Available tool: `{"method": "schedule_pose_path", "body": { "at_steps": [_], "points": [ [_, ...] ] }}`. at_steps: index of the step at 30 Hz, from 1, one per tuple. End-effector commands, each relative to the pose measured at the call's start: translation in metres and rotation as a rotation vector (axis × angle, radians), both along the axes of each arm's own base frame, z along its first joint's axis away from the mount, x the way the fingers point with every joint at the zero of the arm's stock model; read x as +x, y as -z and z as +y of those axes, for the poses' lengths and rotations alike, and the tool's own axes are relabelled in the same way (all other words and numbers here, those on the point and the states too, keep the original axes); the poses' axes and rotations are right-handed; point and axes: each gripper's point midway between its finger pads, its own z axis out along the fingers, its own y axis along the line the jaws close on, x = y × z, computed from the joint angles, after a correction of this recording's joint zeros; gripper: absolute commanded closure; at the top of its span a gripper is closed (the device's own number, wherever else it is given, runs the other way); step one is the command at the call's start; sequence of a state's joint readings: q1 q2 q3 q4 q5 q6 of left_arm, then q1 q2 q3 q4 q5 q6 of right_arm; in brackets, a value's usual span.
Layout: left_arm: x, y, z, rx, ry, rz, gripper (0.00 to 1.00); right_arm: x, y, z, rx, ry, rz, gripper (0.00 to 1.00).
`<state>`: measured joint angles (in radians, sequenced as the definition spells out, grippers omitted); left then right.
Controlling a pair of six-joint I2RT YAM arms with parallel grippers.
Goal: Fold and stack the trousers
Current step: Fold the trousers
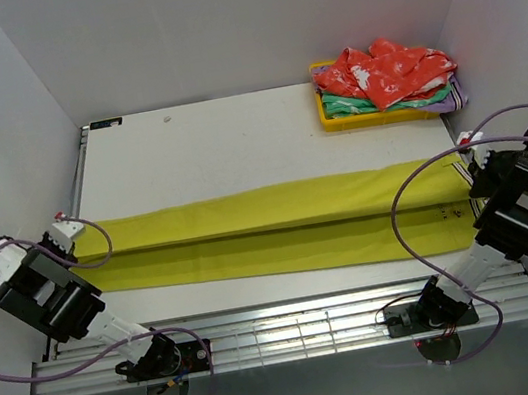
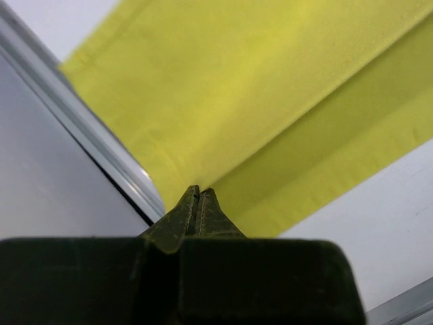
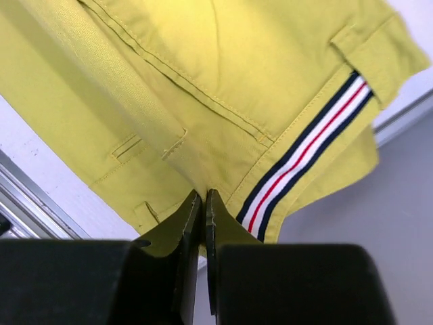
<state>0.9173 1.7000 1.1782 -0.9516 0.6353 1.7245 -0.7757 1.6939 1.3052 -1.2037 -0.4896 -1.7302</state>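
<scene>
The mustard yellow-green trousers lie stretched across the table, folded lengthwise, leg ends at the left and waistband at the right. My left gripper is shut on the leg-end cloth at the table's left edge. My right gripper is shut on the waistband cloth beside the navy, white and red striped lining strip at the table's right edge. Belt loops and a seam show in the right wrist view.
A yellow tray at the back right holds a red patterned garment over a green one. A metal rail runs along the table's near edge. White walls close in on both sides.
</scene>
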Motion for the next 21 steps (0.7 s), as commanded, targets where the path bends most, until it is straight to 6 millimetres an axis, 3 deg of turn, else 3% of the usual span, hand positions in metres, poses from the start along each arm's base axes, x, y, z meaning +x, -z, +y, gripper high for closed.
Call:
{"method": "schedule_pose_path", "body": {
  "at_steps": [1,3,7,10,11,13,15,16,18,21],
  "points": [
    [0.027,-0.079,0.047,0.173,-0.036,-0.174,1.0,0.018,-0.054,-0.04,-0.185,-0.029,-0.147,0.92],
    [0.026,-0.09,0.048,0.184,-0.027,-0.19,1.0,0.011,-0.065,-0.039,-0.223,-0.057,-0.167,0.92],
    [0.006,-0.08,0.049,0.216,0.011,-0.147,1.0,-0.015,-0.052,-0.045,-0.288,-0.102,-0.142,0.92],
    [-0.012,-0.049,0.057,0.24,0.011,-0.081,1.0,-0.037,-0.025,-0.049,-0.312,-0.126,-0.096,0.92],
    [-0.021,-0.028,0.052,0.22,0.01,-0.042,1.0,-0.047,-0.008,-0.048,-0.323,-0.144,-0.064,0.92],
    [-0.027,-0.008,0.063,0.273,0.002,-0.004,1.0,-0.058,0.013,-0.048,-0.335,-0.151,-0.031,0.92],
    [-0.038,0.022,0.06,0.268,-0.003,0.054,1.0,-0.069,0.04,-0.044,-0.347,-0.164,0.004,0.92],
    [-0.036,0.028,0.067,0.3,-0.008,0.051,1.0,-0.072,0.048,-0.042,-0.346,-0.165,0.01,0.92],
    [-0.041,0.05,0.062,0.293,-0.008,0.092,1.0,-0.079,0.071,-0.035,-0.348,-0.166,0.038,0.92],
    [-0.046,0.065,0.069,0.336,-0.026,0.129,1.0,-0.083,0.091,-0.035,-0.359,-0.143,0.066,0.92]
  ]
}}
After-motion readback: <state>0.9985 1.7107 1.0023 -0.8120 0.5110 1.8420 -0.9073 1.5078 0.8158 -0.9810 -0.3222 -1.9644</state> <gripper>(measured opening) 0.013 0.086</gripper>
